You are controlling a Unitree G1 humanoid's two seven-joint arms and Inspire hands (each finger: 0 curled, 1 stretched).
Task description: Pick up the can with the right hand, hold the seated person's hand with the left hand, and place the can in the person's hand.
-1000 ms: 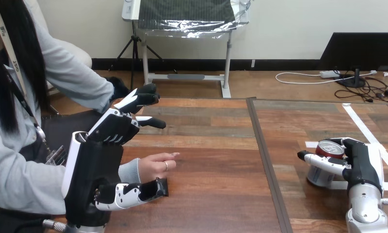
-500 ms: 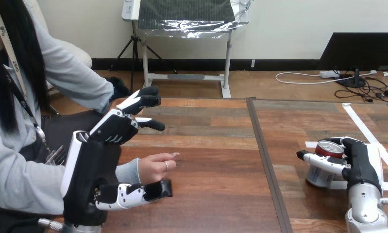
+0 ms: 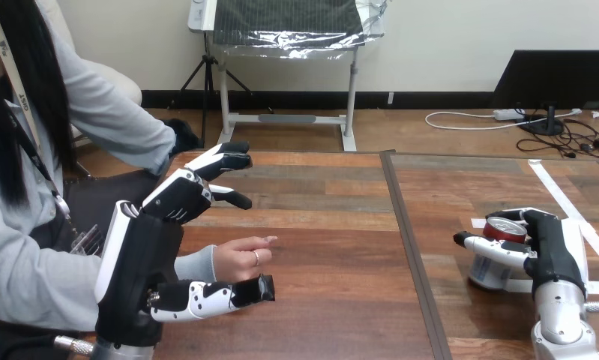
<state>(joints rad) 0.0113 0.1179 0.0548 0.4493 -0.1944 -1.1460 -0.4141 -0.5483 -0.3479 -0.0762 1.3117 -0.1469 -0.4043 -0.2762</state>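
At the table's right, a silver can with a red top [image 3: 495,255] stands on white tape marks, and my right hand [image 3: 551,246] is shut on it, thumb across its front and fingers behind. The person's hand [image 3: 244,256] rests on the table at the left, fingers loosely curled. My left hand [image 3: 150,255] is open beside and over it: the fingers [image 3: 214,161] reach above it and the thumb [image 3: 221,294] lies below it, near the wrist. I cannot tell whether it touches the person's hand.
A seam [image 3: 410,247] runs down the wooden table between the two halves. White tape strips [image 3: 566,199] mark the right half. The person sits at the left edge, with an arm [image 3: 116,120] stretched along the table's far left.
My left hand's thumb has edged slightly right below the person's hand and its fingers have dropped a little. The right hand and the can have shifted slightly left.
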